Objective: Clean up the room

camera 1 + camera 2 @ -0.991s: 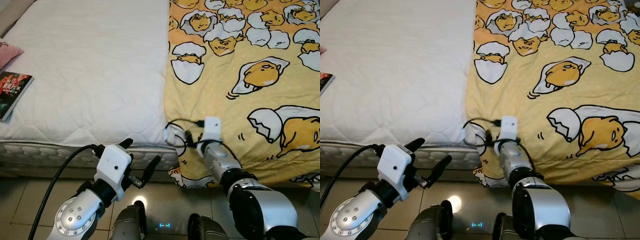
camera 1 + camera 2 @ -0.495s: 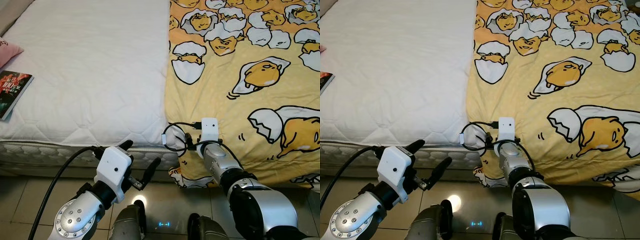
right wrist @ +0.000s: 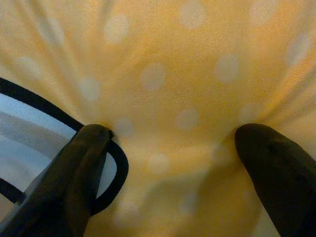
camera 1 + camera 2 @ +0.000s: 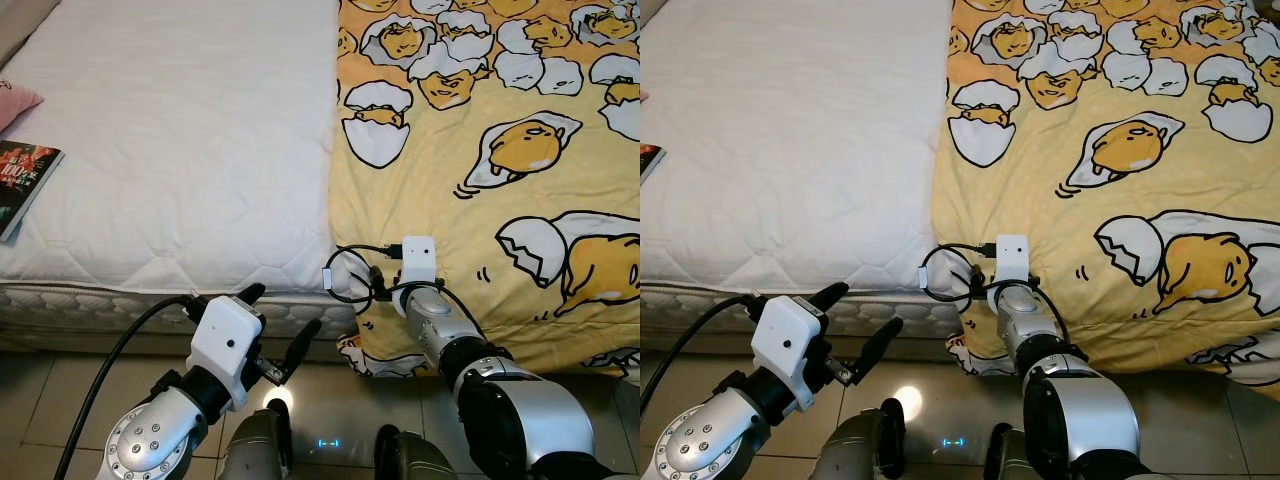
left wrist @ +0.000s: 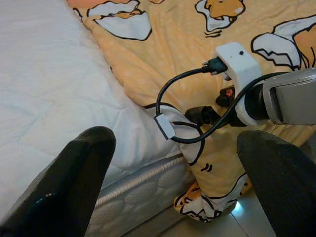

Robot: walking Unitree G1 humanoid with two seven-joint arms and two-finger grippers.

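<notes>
Bed seen from the foot end, head camera looking down. Left half: bare white quilted mattress (image 4: 180, 150). Right half: yellow cotton blanket printed with cartoon egg-yolk figures in cracked white shells (image 4: 500, 150), its near edge hanging over the mattress end toward the grey tiled floor (image 4: 40, 400).

Right gripper (image 3: 163, 148) is at the blanket's near-left corner, where cloth meets mattress. Wrist view: both black fingers (image 3: 74, 173) spread wide and pressed tips-first into the dotted yellow fabric, which puckers between them; no fold is pinched between the tips (contact, not a grasp, as far as can be seen). From the head views the fingers are hidden under the white wrist camera block (image 4: 417, 258) and a looping black cable (image 4: 350, 275).

Left gripper (image 4: 275, 325) sits higher and to the left, over the floor just in front of the mattress's piped end, fingers parted wide with nothing between them. Its wrist view looks across to the right arm's silver forearm (image 5: 291, 96) and the blanket corner draped down the bed end.

Far left edge of the mattress: a dark-covered paperback book with red lettering (image 4: 25, 185), lying flat near the edge, and beyond it the corner of a pink cushion (image 4: 18, 100). Both well apart from the grippers.

A small bright reflection on the tile between the arms (image 4: 277, 405).
</notes>
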